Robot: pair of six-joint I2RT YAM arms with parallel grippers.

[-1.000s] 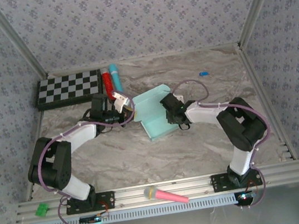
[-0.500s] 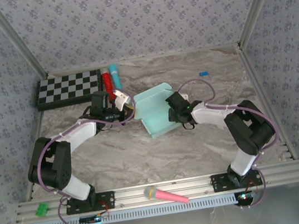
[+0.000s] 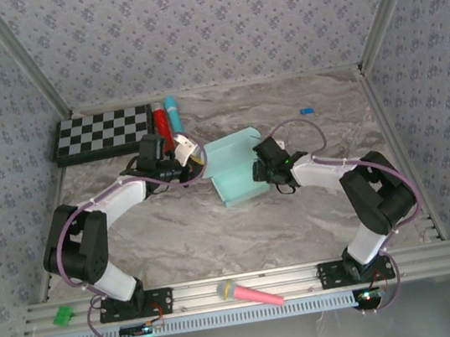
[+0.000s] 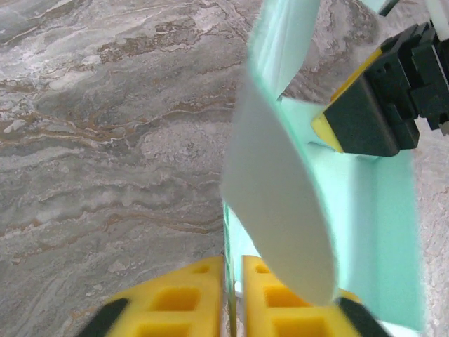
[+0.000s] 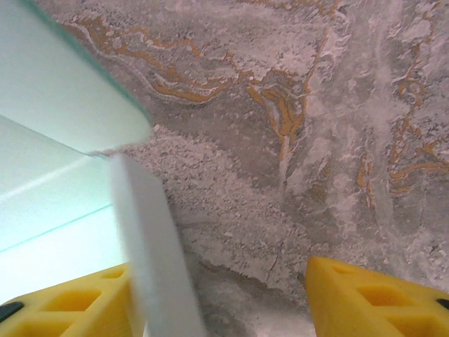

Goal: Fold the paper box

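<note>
Between left jaws: paper box [image 3: 234, 171] edge, clamped | right jaws: apart beside it | left arm [image 3: 119, 199] raised, right arm [image 3: 327, 172] low, converging.

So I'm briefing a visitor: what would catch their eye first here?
The pale aqua paper box, partly folded mid-table, with the left claw and right claw meeting at it from either side. Then the checkerboard at the far left corner and a pink microphone lying on the near rail.
</note>
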